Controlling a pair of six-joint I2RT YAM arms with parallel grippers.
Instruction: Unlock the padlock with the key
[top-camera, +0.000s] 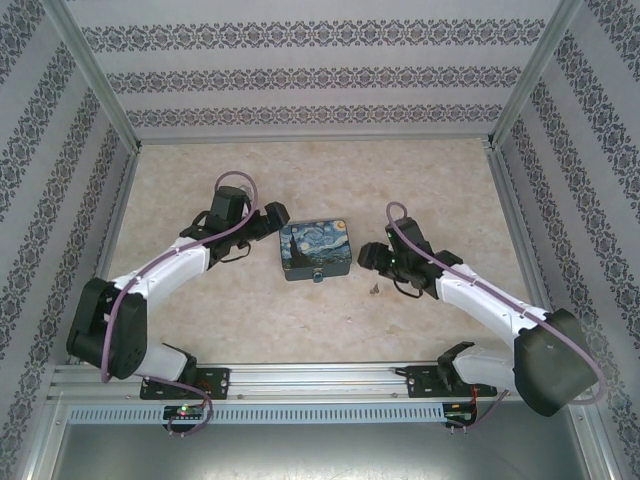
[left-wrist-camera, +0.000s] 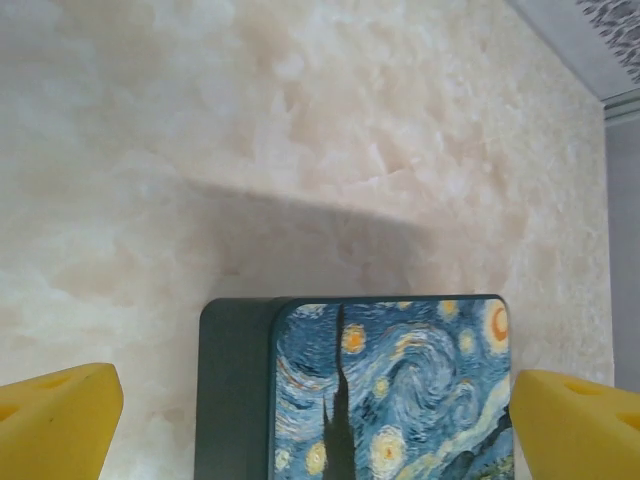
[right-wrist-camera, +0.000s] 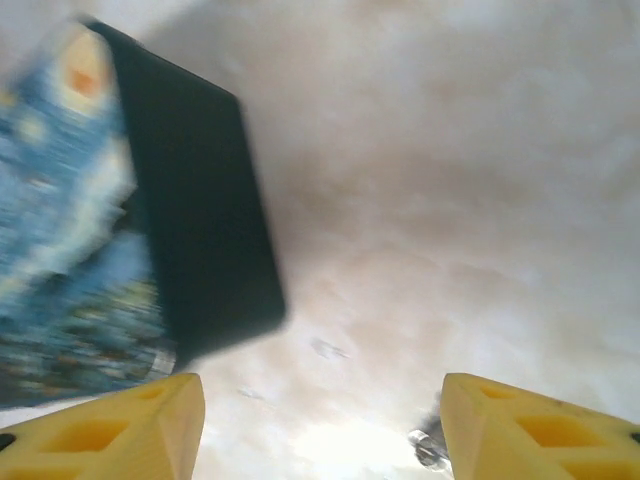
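Observation:
The tiny blue padlock (top-camera: 318, 277) hangs at the near edge of the Starry Night box (top-camera: 315, 249). The small dark key (top-camera: 375, 288) lies flat on the table to the right of the box. In the right wrist view the key (right-wrist-camera: 430, 446) is a blurred silvery bit just inside the right yellow finger (right-wrist-camera: 540, 430). My right gripper (top-camera: 366, 258) is open just above and beyond the key, with bare table between its fingers (right-wrist-camera: 322, 440). My left gripper (top-camera: 279, 216) is open at the box's far left corner, and its fingers (left-wrist-camera: 60, 420) are higher than the box (left-wrist-camera: 390, 390).
The marble-patterned tabletop (top-camera: 420, 190) is walled by patterned panels at the back and both sides. An aluminium rail (top-camera: 320, 380) runs along the near edge by the arm bases. Open floor lies behind and to the right of the box.

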